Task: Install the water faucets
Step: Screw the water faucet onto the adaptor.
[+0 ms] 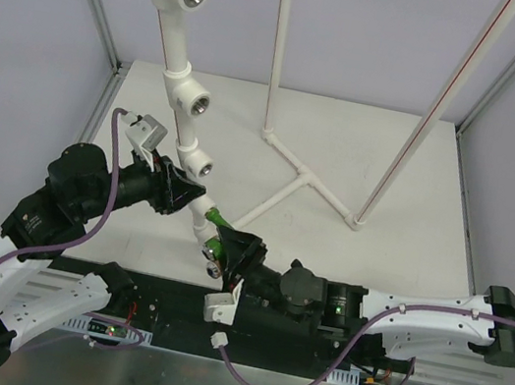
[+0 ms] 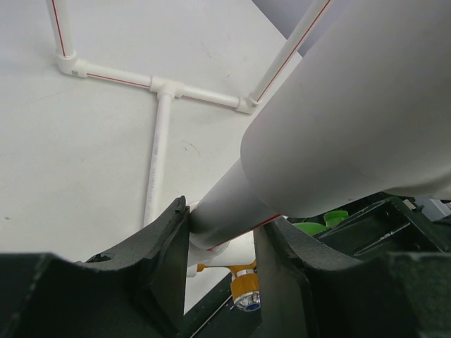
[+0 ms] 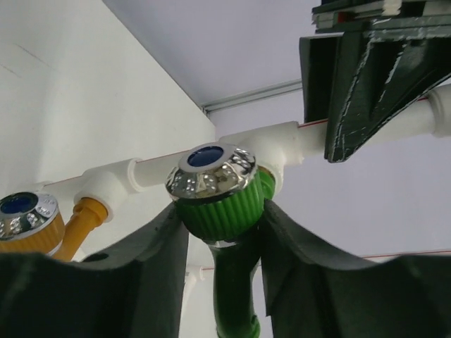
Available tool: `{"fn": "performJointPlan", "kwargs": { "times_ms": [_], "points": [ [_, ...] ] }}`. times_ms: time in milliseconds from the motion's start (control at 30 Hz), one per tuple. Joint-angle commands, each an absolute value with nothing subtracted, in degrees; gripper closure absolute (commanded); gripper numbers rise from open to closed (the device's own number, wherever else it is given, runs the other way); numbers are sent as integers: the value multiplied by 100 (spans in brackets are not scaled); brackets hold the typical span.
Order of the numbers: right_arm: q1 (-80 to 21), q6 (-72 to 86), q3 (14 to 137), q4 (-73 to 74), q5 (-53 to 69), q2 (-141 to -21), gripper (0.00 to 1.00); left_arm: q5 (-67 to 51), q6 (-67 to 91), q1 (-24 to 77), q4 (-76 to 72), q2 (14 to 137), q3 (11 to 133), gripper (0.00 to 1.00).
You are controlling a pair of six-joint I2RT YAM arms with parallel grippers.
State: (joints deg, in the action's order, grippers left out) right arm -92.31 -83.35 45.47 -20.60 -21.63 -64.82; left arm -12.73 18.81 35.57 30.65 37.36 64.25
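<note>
Left claw (image 2: 225,218) was clenched on the white pipe (image 2: 352,127). Right claw (image 3: 222,211) grasped the green faucet (image 3: 220,229) at a tee (image 3: 278,146). The orange faucet (image 3: 32,227) joined the neighbouring tee, above the surface (image 1: 347,139).

No readable text, labels, brands or numbers visible on anything in any view.
</note>
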Motion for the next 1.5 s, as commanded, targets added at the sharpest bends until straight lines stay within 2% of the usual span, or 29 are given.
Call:
{"fn": "performJointPlan", "kwargs": {
  "times_ms": [0, 133, 167, 300, 600, 700, 900, 1067, 1100, 1233, 1300, 1367, 1467],
  "points": [
    [-9176, -7894, 4782, -2513, -2574, -6627, 67, -1143, 2399, 3524, 3366, 3727, 6328, 100],
    [-9158, -6885, 4597, -3188, -2882, -6706, 98, -1134, 2399, 3524, 3366, 3691, 6319, 100],
    [-9158, -6412, 4571, -3356, -3074, -6732, 100, -1151, 2399, 3524, 3366, 3700, 6311, 100],
    [-9158, -4768, 4413, -3674, -3699, -6873, 100, -1160, 2400, 3524, 3366, 3735, 6319, 100],
    [-9158, -23, 3920, -4429, -4412, -6838, 100, -1195, 2364, 3525, 3366, 3893, 6328, 100],
    [-9158, 1848, 3736, -4728, -4648, -6803, 100, -1204, 2364, 3524, 3349, 3911, 6346, 100],
    [-9149, 6576, 3454, -4764, -4957, -6847, 100, -1257, 2382, 3524, 3278, 3955, 6337, 100],
    [-9149, 8356, 3489, -4755, -4773, -6742, 100, -1239, 2434, 3524, 3261, 3929, 6346, 100],
    [-9149, 8515, 3481, -4755, -4764, -6689, 97, -1222, 2426, 3524, 3261, 3920, 6346, 100],
    [-9149, 8736, 3288, -4764, -4808, -6408, 51, -1222, 2443, 3524, 3261, 3937, 6354, 100],
    [-9149, 8448, 3086, -4886, -4834, -6250, 37, -1222, 2452, 3524, 3252, 3946, 6363, 100],
    [-9149, 7816, 2884, -5097, -4878, -6074, 29, -1248, 2461, 3524, 3243, 3973, 6363, 100],
    [-9150, 7639, 2489, -5106, -5132, -5732, 28, -1239, 2461, 3524, 3243, 3990, 6381, 100]
  ]
}}
